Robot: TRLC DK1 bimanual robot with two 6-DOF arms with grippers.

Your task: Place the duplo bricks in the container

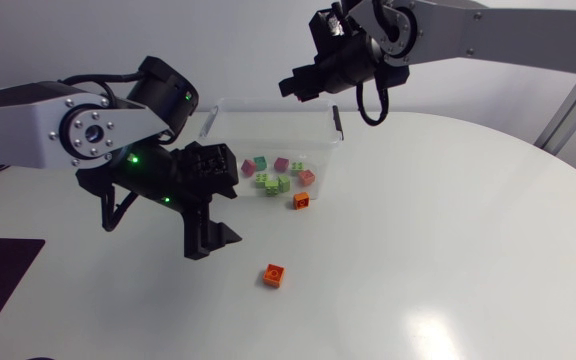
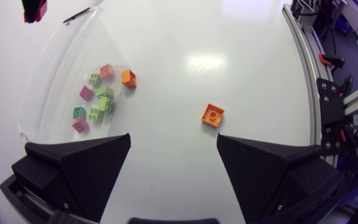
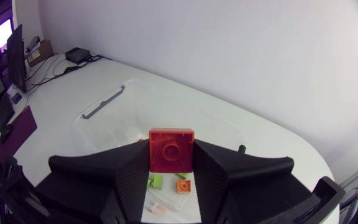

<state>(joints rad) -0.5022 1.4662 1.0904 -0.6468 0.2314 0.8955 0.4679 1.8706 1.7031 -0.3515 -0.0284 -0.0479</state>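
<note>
Duplo bricks (image 1: 271, 183) in pink, green and salmon lie clustered inside a clear container (image 1: 268, 106) on a white table (image 1: 448, 250). An orange brick (image 1: 301, 201) sits at the container's near corner; whether it is inside cannot be told. A loose orange brick (image 1: 274, 275) lies on the bare table, apart from the container and ahead of the left gripper (image 2: 173, 137). That gripper's fingers are spread wide with nothing between them. The right gripper (image 3: 171, 163) hangs above the container, clamped from two sides on a red brick (image 3: 171, 144).
</note>
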